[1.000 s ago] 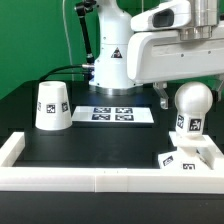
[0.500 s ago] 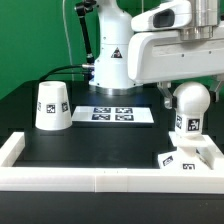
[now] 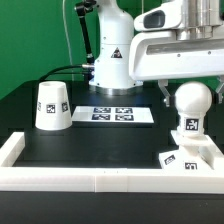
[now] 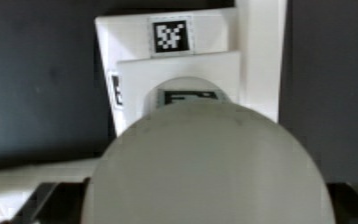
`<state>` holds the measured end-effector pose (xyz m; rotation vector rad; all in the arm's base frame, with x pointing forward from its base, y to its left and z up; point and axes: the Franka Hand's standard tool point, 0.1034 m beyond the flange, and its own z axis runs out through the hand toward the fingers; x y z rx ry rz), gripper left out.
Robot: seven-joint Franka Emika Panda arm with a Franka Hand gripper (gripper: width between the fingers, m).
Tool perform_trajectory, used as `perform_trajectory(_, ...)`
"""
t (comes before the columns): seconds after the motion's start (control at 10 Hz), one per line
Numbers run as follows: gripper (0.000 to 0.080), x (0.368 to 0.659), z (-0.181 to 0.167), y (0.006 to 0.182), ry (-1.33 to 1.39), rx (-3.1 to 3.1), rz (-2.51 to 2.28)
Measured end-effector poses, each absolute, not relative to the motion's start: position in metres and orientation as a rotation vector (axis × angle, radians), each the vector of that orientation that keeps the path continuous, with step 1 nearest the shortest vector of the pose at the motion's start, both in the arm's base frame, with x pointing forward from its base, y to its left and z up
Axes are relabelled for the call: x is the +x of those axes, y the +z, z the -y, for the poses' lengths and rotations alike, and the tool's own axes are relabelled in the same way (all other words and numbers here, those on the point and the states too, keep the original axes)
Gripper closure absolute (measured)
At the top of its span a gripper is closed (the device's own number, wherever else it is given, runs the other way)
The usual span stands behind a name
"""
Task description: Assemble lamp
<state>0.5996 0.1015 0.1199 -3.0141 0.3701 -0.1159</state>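
Note:
My gripper (image 3: 187,97) is shut on the white ball-headed bulb (image 3: 190,104) and holds it upright, stem down, in the flat square base (image 3: 190,156) at the exterior view's right front. In the wrist view the bulb's ball (image 4: 197,160) fills the space between my dark fingers (image 4: 48,203), with the base (image 4: 176,62) and its tag beyond it. The tapered shade (image 3: 52,105) stands apart at the exterior view's left, wide end down.
The marker board (image 3: 118,114) lies flat in the middle at the back, in front of the arm's white pedestal (image 3: 110,62). A low white wall (image 3: 100,178) runs along the front and turns up both sides of the black table.
My gripper has turned slightly over the base. The shade, the base and the marker board have not moved.

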Motion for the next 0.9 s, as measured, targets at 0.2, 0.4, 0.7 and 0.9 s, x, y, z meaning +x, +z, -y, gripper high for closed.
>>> perform_trajectory(0.2, 0.0219, 0.5993, -0.1002, 0.1185, -0.100, -2.971, -0.612)
perform_trajectory(0.4, 0.0219, 0.5991, -0.1005, 0.1183, -0.081, -2.885, -0.915)
perform_trajectory(0.7, 0.0219, 0.5973, -0.1008, 0.1178, -0.035, -2.716, -1.311)
perform_trajectory(0.9, 0.0219, 0.5968, -0.0996, 0.1172, -0.002, -2.585, -1.530)
